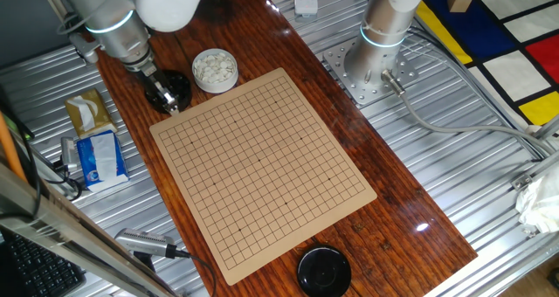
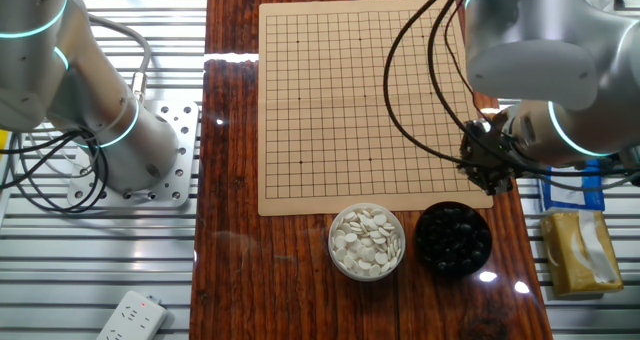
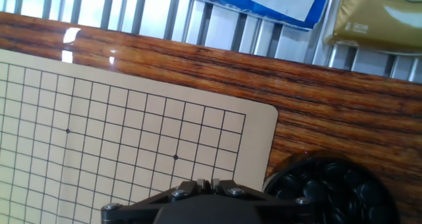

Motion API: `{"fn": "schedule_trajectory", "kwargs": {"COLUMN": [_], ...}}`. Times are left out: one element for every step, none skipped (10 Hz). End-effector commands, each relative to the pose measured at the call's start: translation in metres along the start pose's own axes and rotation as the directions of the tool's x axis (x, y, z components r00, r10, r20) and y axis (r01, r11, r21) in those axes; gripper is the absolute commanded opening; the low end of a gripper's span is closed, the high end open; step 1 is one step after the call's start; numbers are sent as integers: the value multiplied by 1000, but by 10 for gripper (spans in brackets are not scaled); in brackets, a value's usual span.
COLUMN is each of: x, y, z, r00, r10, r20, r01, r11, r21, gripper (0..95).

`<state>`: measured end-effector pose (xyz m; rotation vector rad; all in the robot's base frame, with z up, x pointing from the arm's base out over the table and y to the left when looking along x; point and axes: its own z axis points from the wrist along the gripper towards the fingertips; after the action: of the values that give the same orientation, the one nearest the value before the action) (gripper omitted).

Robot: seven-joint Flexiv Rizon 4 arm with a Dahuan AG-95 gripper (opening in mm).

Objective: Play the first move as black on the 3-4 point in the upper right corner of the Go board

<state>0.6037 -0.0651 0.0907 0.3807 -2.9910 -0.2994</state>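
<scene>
Counting the pieces gives one pale Go board (image 1: pixel 262 170), one bowl of white stones (image 1: pixel 214 70), one bowl of black stones (image 2: pixel 453 238) and one round black lid (image 1: pixel 324 271) on the glossy wooden surface (image 1: pixel 410 218). The board's grid is bare in both fixed views, every crossing unoccupied, so the black stones all lie heaped in their bowl. One fixed view has the tool (image 1: pixel 162 97) over the black bowl at the board's 10 o'clock corner; the arm hides most of that bowl there. The other fixed view shows both bowls whole, side by side at 6 o'clock below the board. The hand view shows the rounded board corner (image 3: pixel 267 112) and shiny black stones at 5 o'clock. The tool is clenched.
</scene>
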Motion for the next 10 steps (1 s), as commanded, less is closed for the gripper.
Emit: {"fn": "schedule_trajectory", "kwargs": {"x": [0,0,-1,-2,-2,-1,1,2,4,8], "y": [1,3,5,9,12,14,16,17,20,23], "z": [1,2,2,1,2,3,6,6,7,9], "r00": [1000,1000,999,998,997,997,997,996,995,994], "r10": [6,20,36,59,72,77,81,84,96,107], "r20": [-2,-2,-3,-7,-7,-2,1,3,2,5], "r01": [-6,-20,-36,-59,-72,-77,-81,-84,-96,-107], "r11": [1000,1000,999,998,997,997,997,996,995,994], "r21": [-1,1,3,7,8,7,8,7,9,9], "gripper": [0,0,0,0,0,0,0,0,0,0]}}
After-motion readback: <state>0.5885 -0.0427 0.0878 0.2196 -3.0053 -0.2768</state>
